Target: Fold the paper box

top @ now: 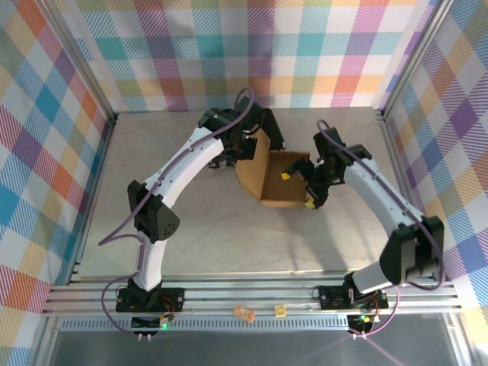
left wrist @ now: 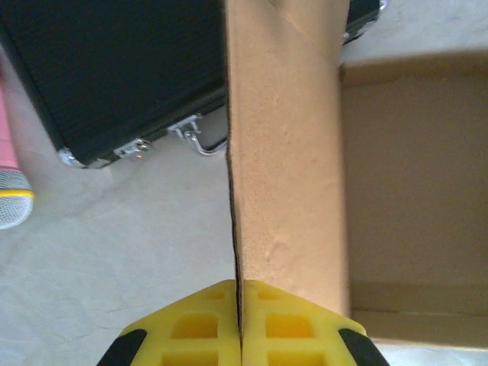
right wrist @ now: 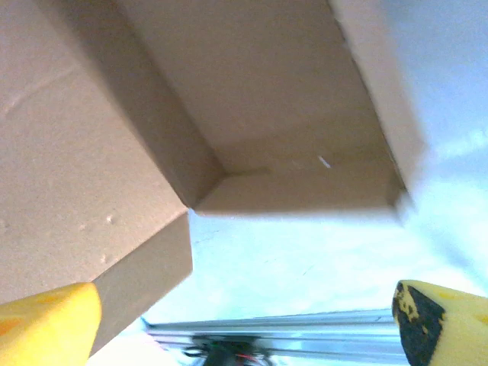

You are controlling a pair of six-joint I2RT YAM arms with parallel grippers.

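Left tool (left wrist: 239, 335) pinched paper box (top: 276, 179) wall; right tool (top: 298, 190) spread, holding nothing. Unsupported side flap could spring open.

your left arm (top: 179, 164) and right arm (top: 377, 202) wore smooth white shells with black joint housings, and a thin purple cable (top: 114, 235) trailed along each. your fingers (left wrist: 198, 328) were yellow moulded blocks with square recesses and black patches. a green light (top: 162, 325) glowed at the left base.

paper box (left wrist: 282, 152) cropped right, black case (left wrist: 114, 76) cropped top
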